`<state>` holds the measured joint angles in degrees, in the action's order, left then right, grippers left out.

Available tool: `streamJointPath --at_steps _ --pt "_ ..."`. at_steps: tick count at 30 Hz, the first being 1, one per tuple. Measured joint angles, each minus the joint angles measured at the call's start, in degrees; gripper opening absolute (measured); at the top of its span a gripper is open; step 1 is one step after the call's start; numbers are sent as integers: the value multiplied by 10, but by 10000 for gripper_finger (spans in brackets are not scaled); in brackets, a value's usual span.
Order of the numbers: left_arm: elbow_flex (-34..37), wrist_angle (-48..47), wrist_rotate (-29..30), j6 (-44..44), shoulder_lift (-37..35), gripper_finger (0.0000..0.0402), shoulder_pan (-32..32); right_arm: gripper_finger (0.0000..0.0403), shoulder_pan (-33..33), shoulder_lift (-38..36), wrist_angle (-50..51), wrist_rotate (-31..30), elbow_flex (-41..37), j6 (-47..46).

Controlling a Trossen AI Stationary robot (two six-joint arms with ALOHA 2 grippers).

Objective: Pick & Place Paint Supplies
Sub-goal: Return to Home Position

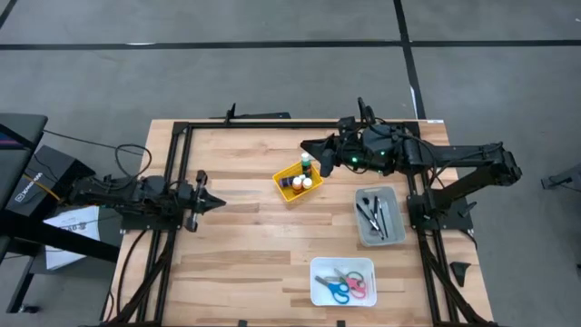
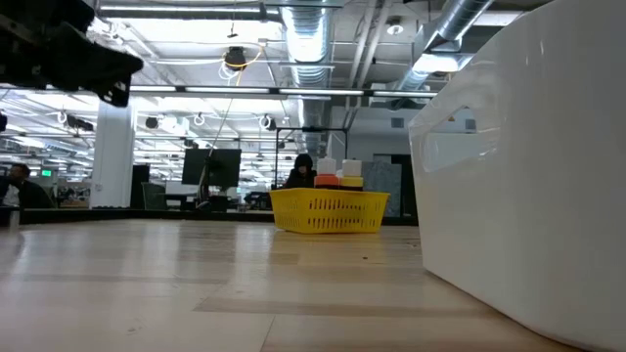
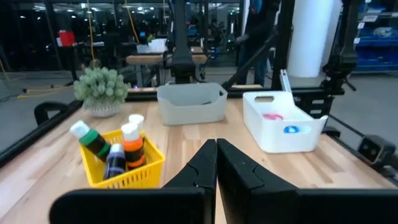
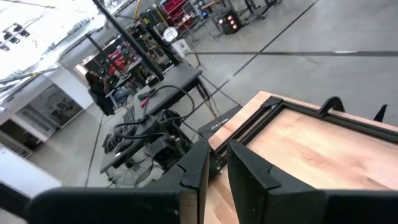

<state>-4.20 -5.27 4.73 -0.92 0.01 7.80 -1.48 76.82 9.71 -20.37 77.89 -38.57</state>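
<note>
You look all but done — the paint bottles (image 1: pixel 302 177) stand in the yellow basket (image 1: pixel 280 185) and the brushes (image 1: pixel 374 213) lie in the grey bin (image 1: pixel 392 232). The left gripper (image 1: pixel 213 203) is closed and empty at the table's left. The right gripper (image 1: pixel 309 145) is barely parted and empty beside the basket — only parking seems left.

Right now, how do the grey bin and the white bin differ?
Contents: the grey bin holds dark-handled brushes; the white bin holds scissors with blue and pink handles. Pose: from above, the grey bin's long side runs up the picture, the white bin's across it. Both are open-topped, rectangular, on the right half of the table.
</note>
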Motion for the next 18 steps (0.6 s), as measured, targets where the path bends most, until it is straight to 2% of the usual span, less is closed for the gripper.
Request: streamJointPath --at_steps 4,8,13,18 --pt "38 70 -1 21 0 3 -11 54 -1 0 2 10 0 0" --pt "38 70 -4 20 0 3 -16 54 -5 0 2 10 0 2" --pt "38 69 -6 -25 1 3 -22 54 -8 0 10 15 0 10" --pt "38 68 -6 -16 1 3 -57 54 -7 0 12 51 0 17"
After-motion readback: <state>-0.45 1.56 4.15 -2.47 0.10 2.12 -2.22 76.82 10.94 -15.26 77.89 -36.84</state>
